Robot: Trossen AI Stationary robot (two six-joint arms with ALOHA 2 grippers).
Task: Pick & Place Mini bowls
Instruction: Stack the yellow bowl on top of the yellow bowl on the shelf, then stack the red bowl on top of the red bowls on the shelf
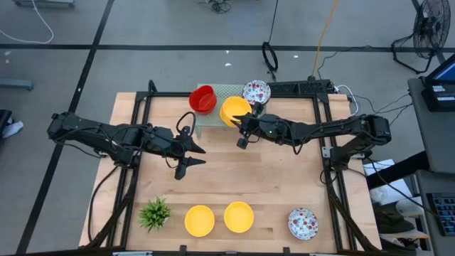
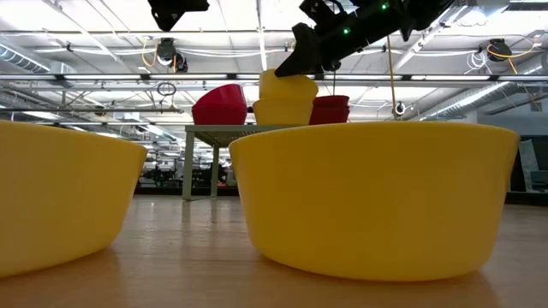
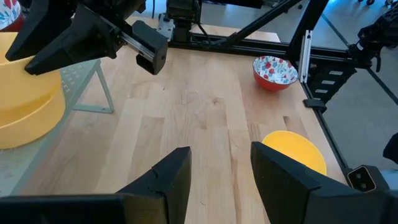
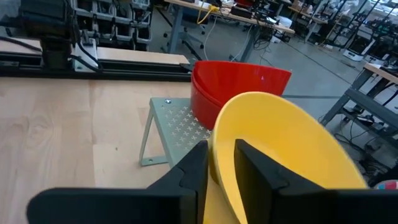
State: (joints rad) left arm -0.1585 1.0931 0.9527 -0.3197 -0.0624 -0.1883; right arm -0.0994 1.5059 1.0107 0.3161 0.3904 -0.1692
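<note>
From above, a yellow bowl is seen on the grey rack at the table's far edge, between a red bowl and a speckled bowl. It is judged light, stiff and smooth, so the rim is the place to be gripped. The right gripper is reached to its near rim; the left gripper is held over bare wood, jaws spread.

At table height, the yellow bowl is seen tipped on a stack under the right arm.

Past the left wrist, spread fingers and nothing between.

Past the right wrist, the yellow rim is between the opening jaws.
</note>
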